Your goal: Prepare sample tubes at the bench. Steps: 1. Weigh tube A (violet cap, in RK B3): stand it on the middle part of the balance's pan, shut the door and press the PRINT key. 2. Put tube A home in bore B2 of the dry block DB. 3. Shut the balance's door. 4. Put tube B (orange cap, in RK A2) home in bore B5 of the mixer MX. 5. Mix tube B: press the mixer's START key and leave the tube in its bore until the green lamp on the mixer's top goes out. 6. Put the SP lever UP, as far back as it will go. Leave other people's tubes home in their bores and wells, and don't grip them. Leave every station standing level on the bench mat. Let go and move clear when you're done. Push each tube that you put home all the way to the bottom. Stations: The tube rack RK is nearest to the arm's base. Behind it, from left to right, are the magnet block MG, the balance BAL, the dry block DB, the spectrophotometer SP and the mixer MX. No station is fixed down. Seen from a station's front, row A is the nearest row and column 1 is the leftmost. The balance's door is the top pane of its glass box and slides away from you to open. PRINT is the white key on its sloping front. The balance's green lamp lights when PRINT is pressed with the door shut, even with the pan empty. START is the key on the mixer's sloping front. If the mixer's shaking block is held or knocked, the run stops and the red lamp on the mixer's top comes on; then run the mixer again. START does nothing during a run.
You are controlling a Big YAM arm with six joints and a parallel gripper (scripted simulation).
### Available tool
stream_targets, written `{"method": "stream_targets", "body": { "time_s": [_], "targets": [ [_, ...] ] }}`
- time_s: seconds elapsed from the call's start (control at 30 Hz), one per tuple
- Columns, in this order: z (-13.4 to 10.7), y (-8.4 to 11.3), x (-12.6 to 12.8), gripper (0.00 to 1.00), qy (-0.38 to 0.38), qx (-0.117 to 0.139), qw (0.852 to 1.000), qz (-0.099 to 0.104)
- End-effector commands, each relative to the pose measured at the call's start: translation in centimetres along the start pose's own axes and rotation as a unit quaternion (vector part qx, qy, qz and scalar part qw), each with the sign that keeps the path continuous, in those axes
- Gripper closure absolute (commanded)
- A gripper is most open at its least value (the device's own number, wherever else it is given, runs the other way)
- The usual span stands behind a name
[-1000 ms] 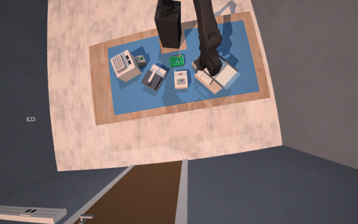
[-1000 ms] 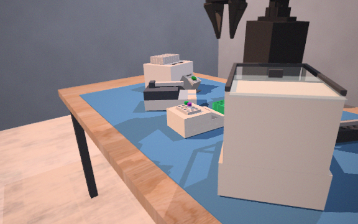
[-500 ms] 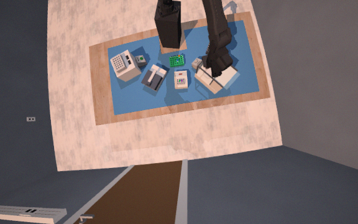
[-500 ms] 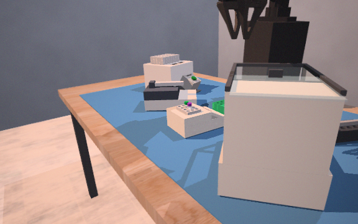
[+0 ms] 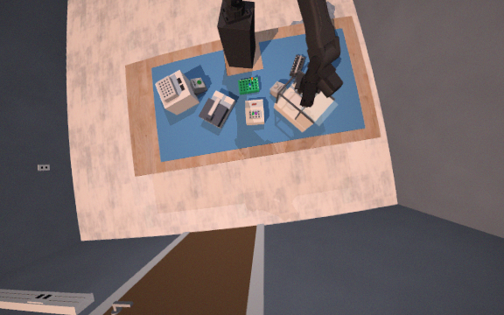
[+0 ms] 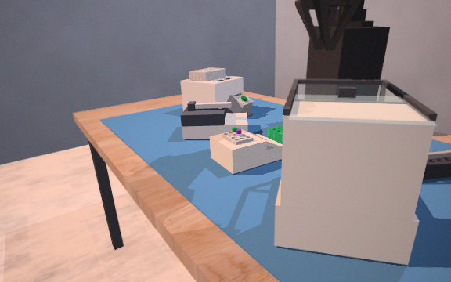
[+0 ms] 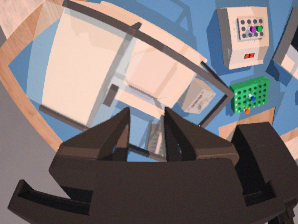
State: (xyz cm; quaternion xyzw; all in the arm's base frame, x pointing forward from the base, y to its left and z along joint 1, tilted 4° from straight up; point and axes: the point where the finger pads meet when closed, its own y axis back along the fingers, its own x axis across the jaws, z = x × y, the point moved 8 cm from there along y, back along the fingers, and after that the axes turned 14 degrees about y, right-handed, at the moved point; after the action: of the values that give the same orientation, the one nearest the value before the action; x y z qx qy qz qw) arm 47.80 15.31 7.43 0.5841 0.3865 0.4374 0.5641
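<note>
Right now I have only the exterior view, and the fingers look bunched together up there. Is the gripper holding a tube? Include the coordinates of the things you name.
Observer: No. In the wrist view the gripper (image 5: 307, 103) (image 6: 324, 48) (image 7: 147, 113) has its fingertips apart, with no tube between them.
Operator: The balance (image 5: 293, 118) (image 6: 351, 176) (image 7: 75, 60) hides most of the green rack (image 5: 248, 92) (image 6: 276, 134) (image 7: 258, 104) from me. Is the orange cap in it?
Observer: Yes. The top and wrist views show the orange cap (image 5: 252, 79) (image 7: 247, 111) in the rack, along the side facing the arm's base.
</note>
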Motion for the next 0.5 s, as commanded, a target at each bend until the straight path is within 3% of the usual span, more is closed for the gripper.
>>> {"method": "stream_targets", "body": {
  "time_s": [0.0, 0.1, 0.23, 0.33, 0.47],
  "targets": [
    [1.2, 0.8, 1.8, 0.7, -0.085, -0.006, 0.996, 0.001],
    [0.9, 0.8, 4.2, 0.7, -0.135, -0.006, 0.991, 0.002],
    [0.9, 0.8, 4.1, 0.7, -0.168, -0.006, 0.986, 0.002],
    [0.6, 0.8, 6.5, 0.7, -0.217, -0.005, 0.976, 0.003],
    [0.6, 0.8, 6.5, 0.7, -0.253, -0.005, 0.967, 0.004]
  ]
}}
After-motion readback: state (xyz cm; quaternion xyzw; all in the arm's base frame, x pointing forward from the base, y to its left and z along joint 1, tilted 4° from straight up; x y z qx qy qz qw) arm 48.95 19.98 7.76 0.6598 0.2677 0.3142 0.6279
